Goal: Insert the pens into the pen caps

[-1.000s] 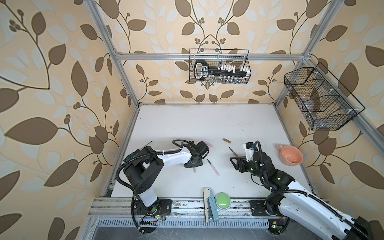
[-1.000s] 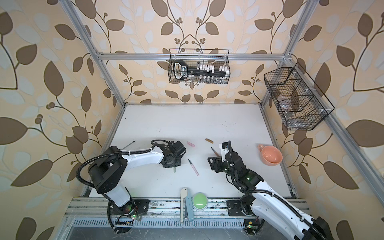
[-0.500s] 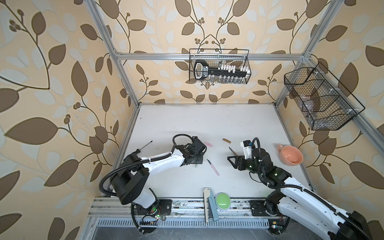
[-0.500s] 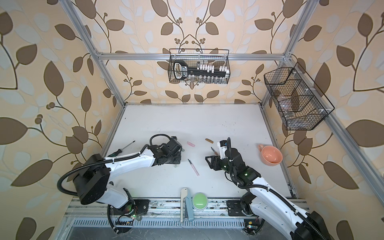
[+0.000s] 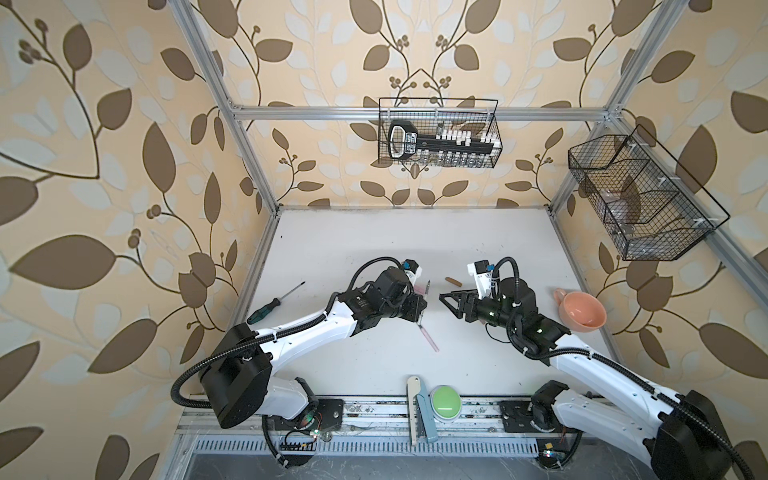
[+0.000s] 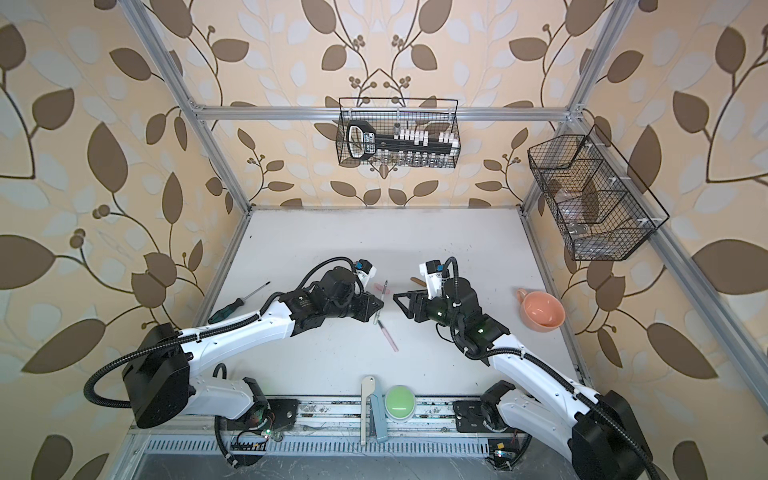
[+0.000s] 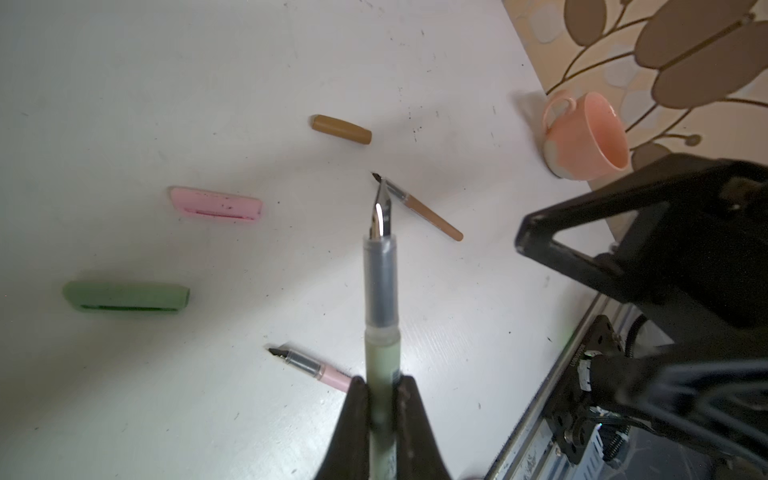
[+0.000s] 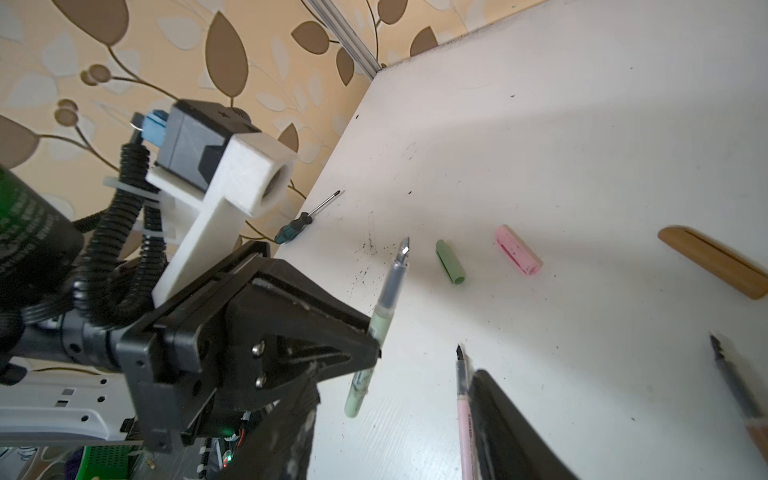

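the left gripper (image 7: 380, 388) is clamped on the green pen (image 7: 381, 324), holding it off the table (image 5: 374, 249) at the centre of both top views, nib pointing up the frame. the right gripper (image 5: 449, 305) faces it from just right of centre, jaws apart with nothing between them. the pink pen (image 5: 429, 340) lies just below centre, the brown cap (image 5: 454, 282) above the right gripper; the green cap (image 7: 124, 296), pink cap (image 7: 216, 204) and brown pen (image 7: 419, 208) lie apart on the table.

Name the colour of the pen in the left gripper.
Pale green pen, best in the left wrist view.
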Controlling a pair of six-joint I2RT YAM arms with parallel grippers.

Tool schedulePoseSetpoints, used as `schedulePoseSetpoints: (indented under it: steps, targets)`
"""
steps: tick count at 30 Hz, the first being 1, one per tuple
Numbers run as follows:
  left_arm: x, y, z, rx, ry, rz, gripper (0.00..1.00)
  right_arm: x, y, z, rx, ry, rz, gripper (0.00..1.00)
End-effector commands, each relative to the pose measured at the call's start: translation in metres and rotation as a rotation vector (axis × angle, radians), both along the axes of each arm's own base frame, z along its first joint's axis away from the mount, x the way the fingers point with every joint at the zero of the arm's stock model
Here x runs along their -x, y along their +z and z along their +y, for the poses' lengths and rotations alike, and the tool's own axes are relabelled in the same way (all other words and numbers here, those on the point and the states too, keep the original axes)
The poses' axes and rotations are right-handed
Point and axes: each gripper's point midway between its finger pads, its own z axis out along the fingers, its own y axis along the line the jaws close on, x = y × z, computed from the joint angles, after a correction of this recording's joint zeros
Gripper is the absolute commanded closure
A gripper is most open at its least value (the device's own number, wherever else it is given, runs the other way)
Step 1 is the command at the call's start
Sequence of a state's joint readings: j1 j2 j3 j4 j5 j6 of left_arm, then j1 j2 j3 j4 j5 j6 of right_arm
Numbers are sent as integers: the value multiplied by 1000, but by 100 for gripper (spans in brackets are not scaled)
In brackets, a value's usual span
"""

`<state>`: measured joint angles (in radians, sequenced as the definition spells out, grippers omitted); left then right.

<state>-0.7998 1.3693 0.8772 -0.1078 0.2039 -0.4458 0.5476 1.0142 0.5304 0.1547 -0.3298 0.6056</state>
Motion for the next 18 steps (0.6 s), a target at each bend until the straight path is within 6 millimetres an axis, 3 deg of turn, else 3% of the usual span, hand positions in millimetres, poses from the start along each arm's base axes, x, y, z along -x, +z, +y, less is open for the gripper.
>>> schedulePoseSetpoints:
  steps: [1,9,18]
  targets:
    - [9,20,-15,75,-91,-34,100,-5,19,15,-58,33,-26,41]
    - [13,32,-17,106,-112,-42,100,-10,13,32,-84,50,-7,44]
    - [17,40,-15,120,-118,-53,100,-17,4,37,-97,31,20,48]
